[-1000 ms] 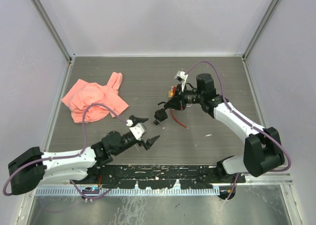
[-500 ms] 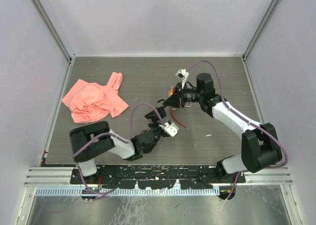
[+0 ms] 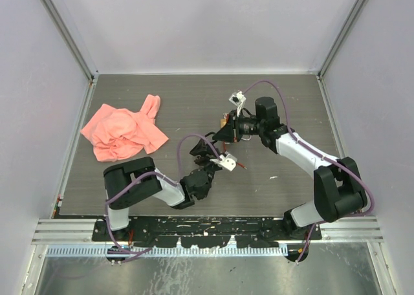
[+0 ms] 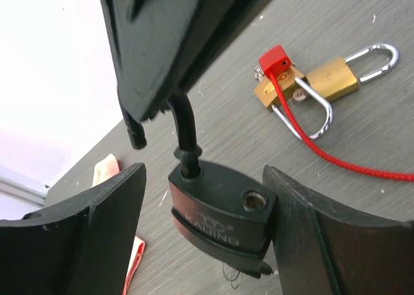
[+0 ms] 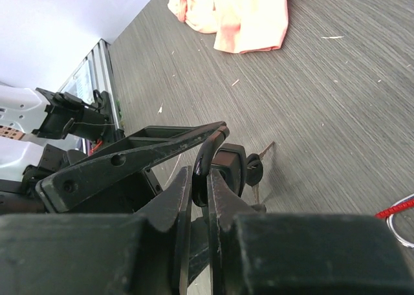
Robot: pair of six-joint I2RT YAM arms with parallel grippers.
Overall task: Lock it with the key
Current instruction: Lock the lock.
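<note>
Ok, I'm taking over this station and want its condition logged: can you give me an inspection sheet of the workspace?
Surface: grey wood-grain table, white specks.
Job's things: black padlock, one shackle hole empty; key in its bottom.
Clutter: two brass padlocks with a red cord; pink cloth on the left side.
Pincers: right pincer shut on the padlock's shackle; left pincer open, fingers either side of its body.
Cables: purple cables loop along both arms.
Surroundings: white walls; nothing else seen.

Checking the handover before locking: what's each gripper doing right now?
Left gripper: open, fingers either side of the black padlock body.
Right gripper: closed on that padlock's shackle.
</note>
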